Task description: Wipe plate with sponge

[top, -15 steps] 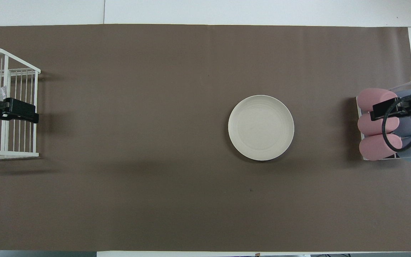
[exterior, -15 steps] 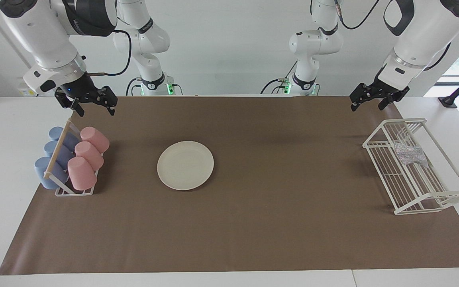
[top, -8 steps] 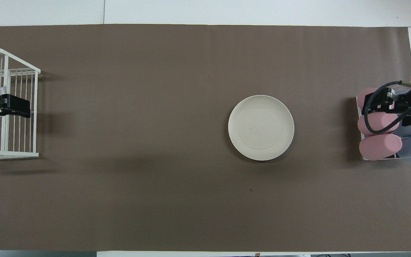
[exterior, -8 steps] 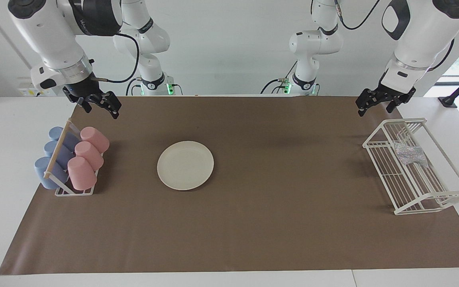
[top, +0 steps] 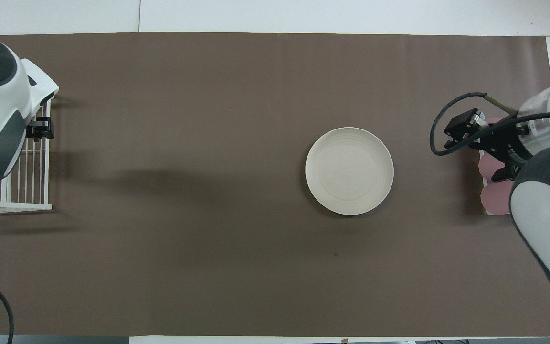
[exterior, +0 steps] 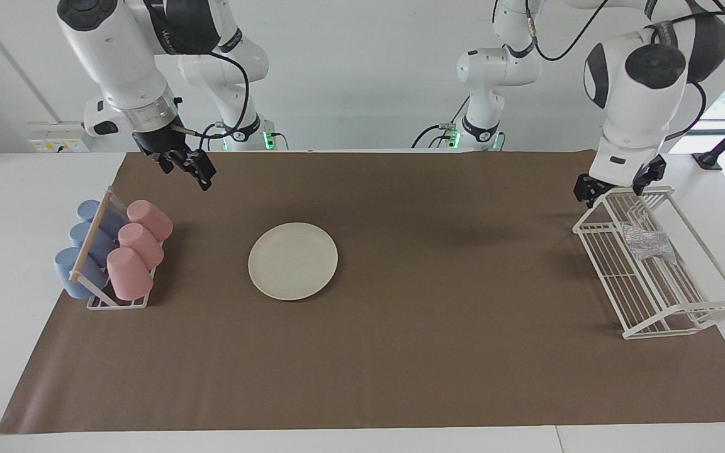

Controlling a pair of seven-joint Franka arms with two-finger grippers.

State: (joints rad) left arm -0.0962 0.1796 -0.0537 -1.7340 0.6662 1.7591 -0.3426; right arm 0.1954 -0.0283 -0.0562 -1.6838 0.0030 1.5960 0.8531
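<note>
Left gripper hung over rack holding sponge, fingers open. Right gripper likewise open, near cups. Plate bare.

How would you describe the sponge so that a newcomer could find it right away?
Start at the white wire rack standing at the left arm's end of the brown table mat. Inside it, toward the end nearer the robots, lies the sponge, a small crinkled wad. It is the only shiny, silvery-grey thing there, unlike the plain white wires around it.
</note>
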